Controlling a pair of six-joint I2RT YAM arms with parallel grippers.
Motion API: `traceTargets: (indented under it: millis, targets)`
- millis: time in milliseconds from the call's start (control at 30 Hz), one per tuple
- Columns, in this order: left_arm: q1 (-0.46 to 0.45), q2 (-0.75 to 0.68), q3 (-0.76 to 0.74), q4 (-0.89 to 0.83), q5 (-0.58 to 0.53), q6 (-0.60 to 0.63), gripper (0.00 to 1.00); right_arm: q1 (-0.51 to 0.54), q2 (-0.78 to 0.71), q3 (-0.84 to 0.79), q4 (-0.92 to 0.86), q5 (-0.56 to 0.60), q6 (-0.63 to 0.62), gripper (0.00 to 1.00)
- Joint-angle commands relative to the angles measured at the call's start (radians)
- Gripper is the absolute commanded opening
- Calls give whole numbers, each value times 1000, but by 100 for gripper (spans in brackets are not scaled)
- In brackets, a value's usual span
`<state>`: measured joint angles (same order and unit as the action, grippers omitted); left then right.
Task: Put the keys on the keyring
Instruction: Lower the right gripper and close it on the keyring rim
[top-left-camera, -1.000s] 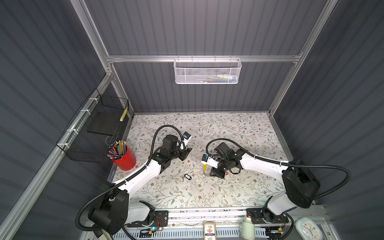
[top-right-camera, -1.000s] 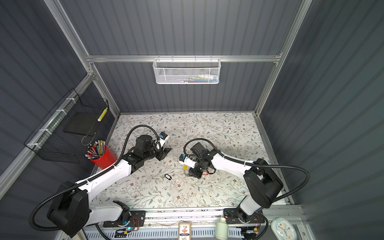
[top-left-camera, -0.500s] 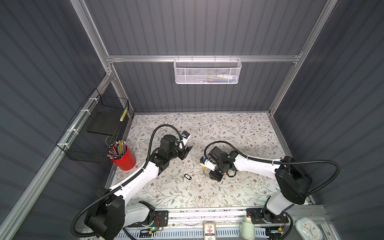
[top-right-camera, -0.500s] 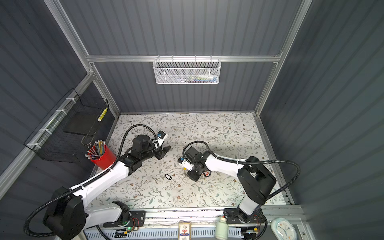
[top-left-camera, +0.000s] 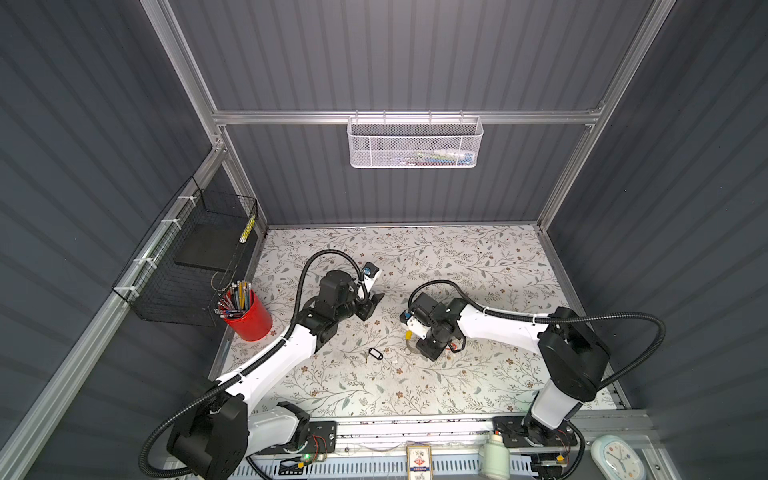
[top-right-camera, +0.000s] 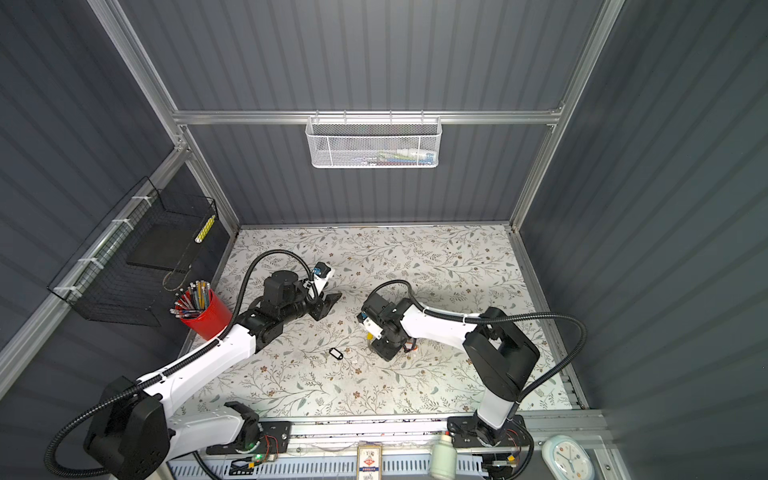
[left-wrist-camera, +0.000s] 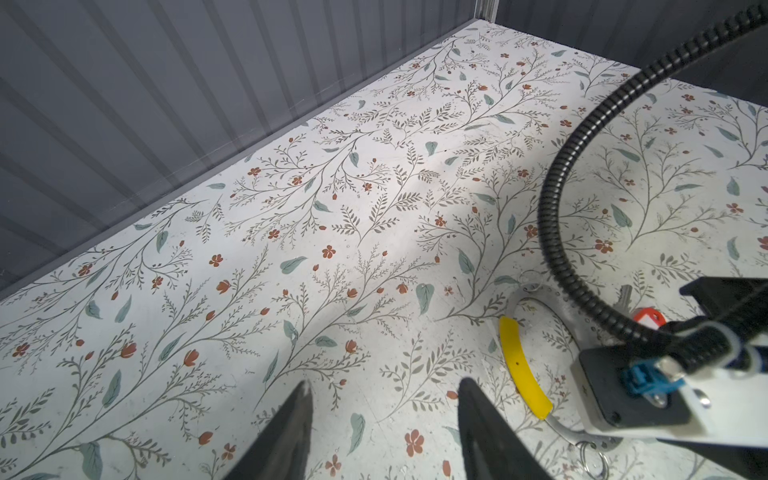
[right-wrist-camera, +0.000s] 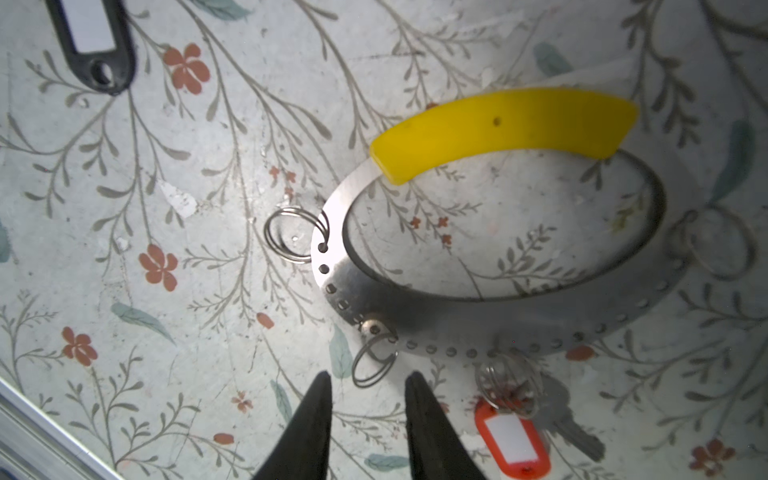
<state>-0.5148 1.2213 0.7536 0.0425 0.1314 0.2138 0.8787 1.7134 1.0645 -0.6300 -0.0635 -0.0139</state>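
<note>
Both arms (top-left-camera: 270, 361) have white links, black joints, ribbed black cables (top-left-camera: 615, 318) and tapered black jaws.

Grey perforated keyring (right-wrist-camera: 457, 320) flat on the table (right-wrist-camera: 208, 166), yellow segment along one arc, orange-red tagged key (right-wrist-camera: 513, 442) right at its rim, black-framed white-insert key (right-wrist-camera: 93, 41) lying apart.

Black-tagged key (top-left-camera: 375, 353) lies on the floral table (top-left-camera: 478, 257).

Grey keyring (right-wrist-camera: 519, 322) (yellow segment), orange-red tag (right-wrist-camera: 513, 444), black tag (right-wrist-camera: 93, 41) with white insert — floral-print table (top-left-camera: 457, 257).
</note>
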Motion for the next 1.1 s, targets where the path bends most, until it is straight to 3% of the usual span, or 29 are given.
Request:
traceTargets:
  millis: [0,233,633,833,1067]
  targets:
    - [10,-16,-14,2,14,-10,57,17,22,27,-53,11,28,34]
    - [10,-23,-19,5,13,-8,57,24,51,59,-73,62,61,34]
    - [11,-25,-24,6,11,-7,57,26,75,72,-84,81,60,24]
    - [12,-26,-24,5,12,-10,57,37,82,81,-89,76,61,30]
    - [12,-26,-23,5,13,-10,57,36,108,96,-105,95,69,24]
